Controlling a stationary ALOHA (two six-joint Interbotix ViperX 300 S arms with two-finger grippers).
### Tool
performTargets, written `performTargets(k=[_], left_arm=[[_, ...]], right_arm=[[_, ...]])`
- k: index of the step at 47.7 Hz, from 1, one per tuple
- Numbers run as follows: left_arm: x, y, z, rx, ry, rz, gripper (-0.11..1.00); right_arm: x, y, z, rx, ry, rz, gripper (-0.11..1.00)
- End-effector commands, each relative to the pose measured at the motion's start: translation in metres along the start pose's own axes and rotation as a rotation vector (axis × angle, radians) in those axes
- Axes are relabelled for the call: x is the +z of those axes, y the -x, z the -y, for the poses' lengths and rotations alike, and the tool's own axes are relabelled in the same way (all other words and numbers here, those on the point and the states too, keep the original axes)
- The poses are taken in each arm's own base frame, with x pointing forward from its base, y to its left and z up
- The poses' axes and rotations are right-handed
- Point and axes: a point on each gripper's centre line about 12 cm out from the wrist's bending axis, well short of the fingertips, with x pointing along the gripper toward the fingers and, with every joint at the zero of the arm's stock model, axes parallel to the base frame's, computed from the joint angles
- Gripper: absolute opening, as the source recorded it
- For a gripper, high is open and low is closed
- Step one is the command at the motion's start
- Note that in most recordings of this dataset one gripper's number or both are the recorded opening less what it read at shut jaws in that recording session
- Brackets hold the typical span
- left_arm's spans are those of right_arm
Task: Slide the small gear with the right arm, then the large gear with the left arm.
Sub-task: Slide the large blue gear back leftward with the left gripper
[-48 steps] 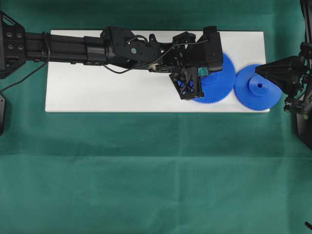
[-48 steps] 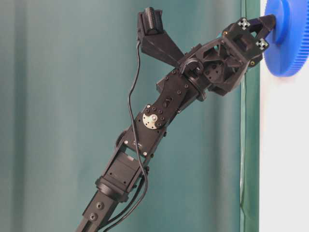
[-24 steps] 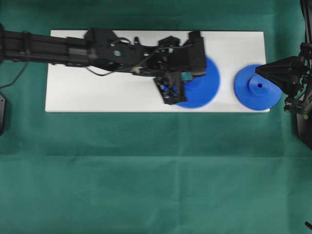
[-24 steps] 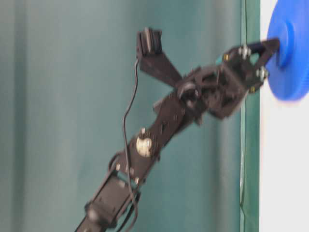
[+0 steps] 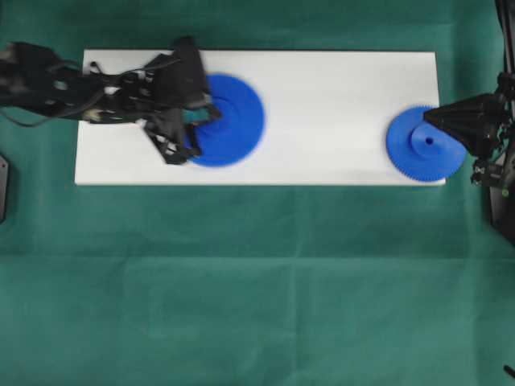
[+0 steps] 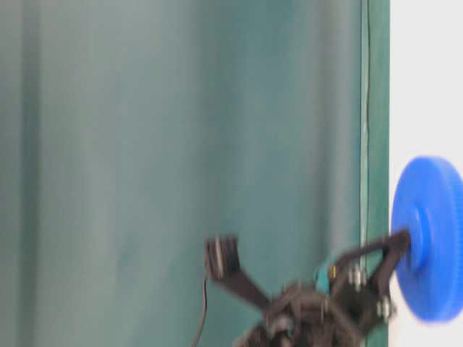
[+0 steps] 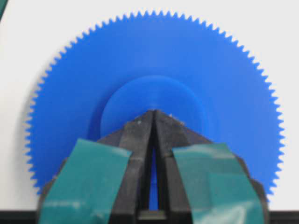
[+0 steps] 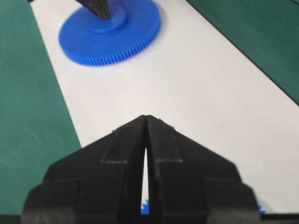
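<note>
I see bare white board [image 5: 330,112] between large gear [image 5: 229,121], now dragged far left from beside small gear [image 5: 425,145] at right edge. Left gripper [image 7: 153,113] pressed together on hub; right gripper [image 8: 146,117] likewise closed.

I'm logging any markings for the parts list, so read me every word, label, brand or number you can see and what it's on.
None can be read.
large gear: plain blue, no markings.
small gear: plain blue, no markings.
left gripper: green tape, nothing printed on it.
right gripper: plain black.
white board: blank.
</note>
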Motion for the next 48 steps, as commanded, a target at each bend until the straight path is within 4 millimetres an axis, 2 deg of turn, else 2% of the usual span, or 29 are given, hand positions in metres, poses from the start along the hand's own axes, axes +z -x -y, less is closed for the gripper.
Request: performTargets(k=[1,25,42,48], left_arm=[[-0.020,0.010,-0.004,0.007,0.012,-0.031,0.00],[-0.079,0.042,-0.015,0.037,0.060,-0.116,0.00],[-0.093,0.075,-0.013,0.043,0.102,-0.062,0.00],[-0.092,0.085,-0.013,0.044,0.104,-0.023,0.00]], right_arm=[[0.005,0.000,-0.002,0.010,-0.002,0.015,0.50],[0.005,0.000,-0.003,0.011,-0.007,0.017,0.50],[0.004,0.000,-0.002,0.011,-0.007,0.015,0.50],[0.004,0.000,-0.002,0.011,-0.007,0.017,0.50]])
